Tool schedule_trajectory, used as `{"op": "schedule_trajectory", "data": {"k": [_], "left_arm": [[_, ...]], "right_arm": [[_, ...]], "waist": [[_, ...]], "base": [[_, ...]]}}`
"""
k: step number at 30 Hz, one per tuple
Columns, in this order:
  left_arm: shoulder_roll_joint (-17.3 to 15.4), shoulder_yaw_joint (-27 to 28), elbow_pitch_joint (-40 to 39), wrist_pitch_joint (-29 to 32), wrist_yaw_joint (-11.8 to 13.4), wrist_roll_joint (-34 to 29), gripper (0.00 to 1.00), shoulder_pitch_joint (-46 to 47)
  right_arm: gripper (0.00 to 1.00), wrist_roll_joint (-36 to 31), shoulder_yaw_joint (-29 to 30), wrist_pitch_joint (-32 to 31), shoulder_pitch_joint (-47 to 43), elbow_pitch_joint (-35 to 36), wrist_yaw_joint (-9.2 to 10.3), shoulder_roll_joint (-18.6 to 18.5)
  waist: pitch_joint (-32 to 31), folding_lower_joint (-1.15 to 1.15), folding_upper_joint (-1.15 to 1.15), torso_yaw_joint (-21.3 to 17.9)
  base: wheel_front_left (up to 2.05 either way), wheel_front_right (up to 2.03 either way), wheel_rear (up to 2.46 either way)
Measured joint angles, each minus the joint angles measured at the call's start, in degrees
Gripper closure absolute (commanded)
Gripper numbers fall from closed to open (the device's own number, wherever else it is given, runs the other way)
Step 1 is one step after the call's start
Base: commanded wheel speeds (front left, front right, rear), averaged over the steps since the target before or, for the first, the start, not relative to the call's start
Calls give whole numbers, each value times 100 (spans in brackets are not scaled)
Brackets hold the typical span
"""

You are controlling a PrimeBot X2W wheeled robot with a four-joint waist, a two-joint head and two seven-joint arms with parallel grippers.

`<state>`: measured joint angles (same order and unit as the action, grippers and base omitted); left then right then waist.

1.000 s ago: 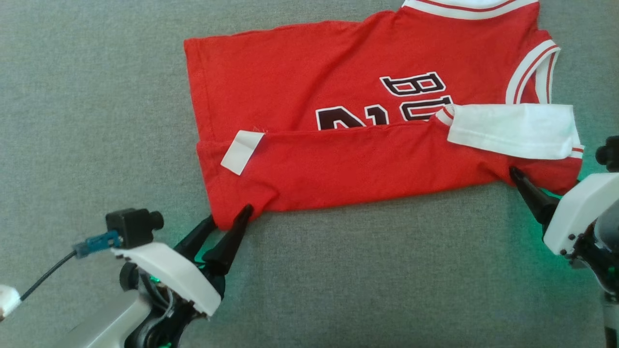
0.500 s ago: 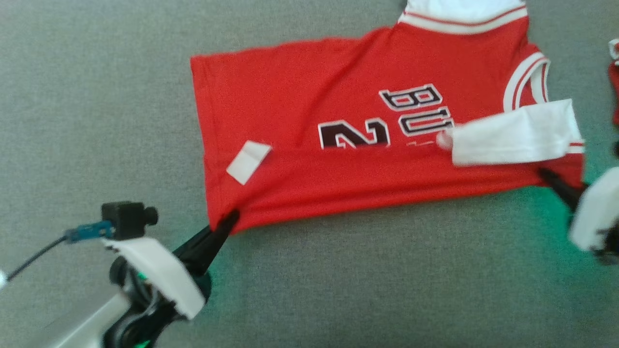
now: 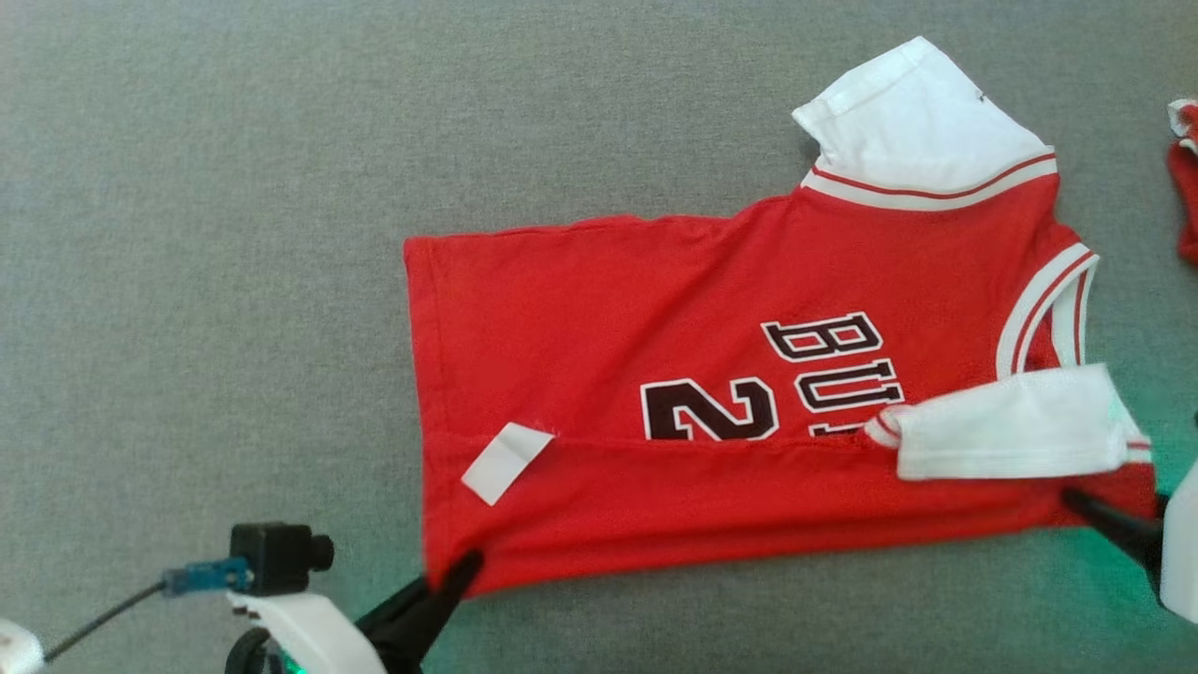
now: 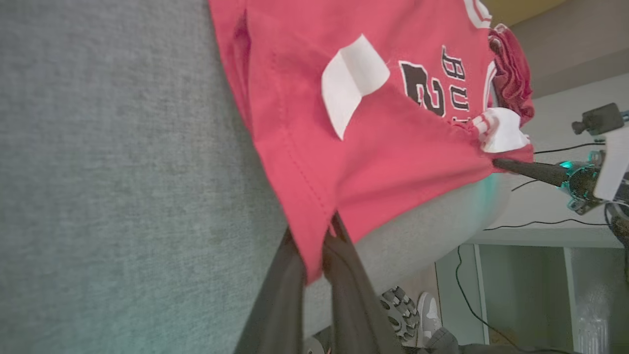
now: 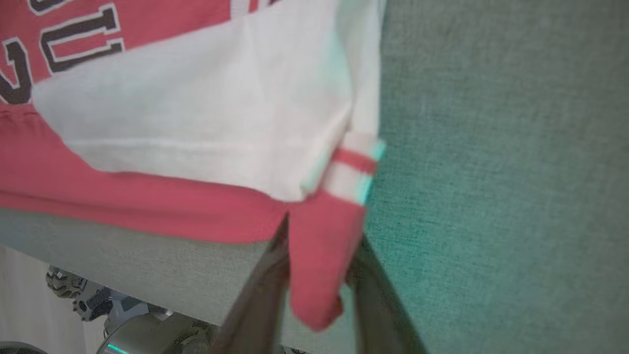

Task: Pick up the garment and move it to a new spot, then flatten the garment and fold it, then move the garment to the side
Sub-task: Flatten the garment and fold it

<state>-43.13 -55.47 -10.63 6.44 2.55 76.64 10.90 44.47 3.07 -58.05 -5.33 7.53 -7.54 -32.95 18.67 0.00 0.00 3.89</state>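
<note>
Currently mid-fold: jersey (image 3: 655,309) flat on worktop (image 3: 187,234), near edge folded over, left gripper (image 3: 449,573) pinching the hem corner, right gripper (image 5: 322,236) clamped on the shoulder corner; next, release both corners.

garment (image 3: 655,309) on surface (image 3: 234,234) | L gripper (image 3: 449,576) at near-L corner | R gripper (image 5: 322,236) at near-R corner
</note>
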Motion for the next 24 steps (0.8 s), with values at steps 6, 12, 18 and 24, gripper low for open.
{"op": "schedule_trajectory", "data": {"k": [6, 12, 18, 24], "left_arm": [[65, 26, 245, -354, 367, -439, 0, 4], [-375, 779, -126, -728, 670, -511, 0, 404], [357, 694, 594, -438, 693, -958, 0, 1819], [1455, 259, 1826, -182, 460, -1389, 0, 2849]], "right_arm": [[0, -146, 304, 392, 28, 416, 0, -93], [0, 20, 687, 466, 1104, 1034, 0, -457], [0, -951, 283, 608, 2881, 401, 0, -341], [0, -1930, -444, 916, 4196, -1079, 0, -20]], "waist": [[-87, -1, 0, 34], [198, -1, 0, 109], [661, 2, 0, 347], [1081, 2, 0, 849]], "base": [[0, 0, 0], [0, 0, 0], [0, 0, 0], [0, 0, 0]]}}
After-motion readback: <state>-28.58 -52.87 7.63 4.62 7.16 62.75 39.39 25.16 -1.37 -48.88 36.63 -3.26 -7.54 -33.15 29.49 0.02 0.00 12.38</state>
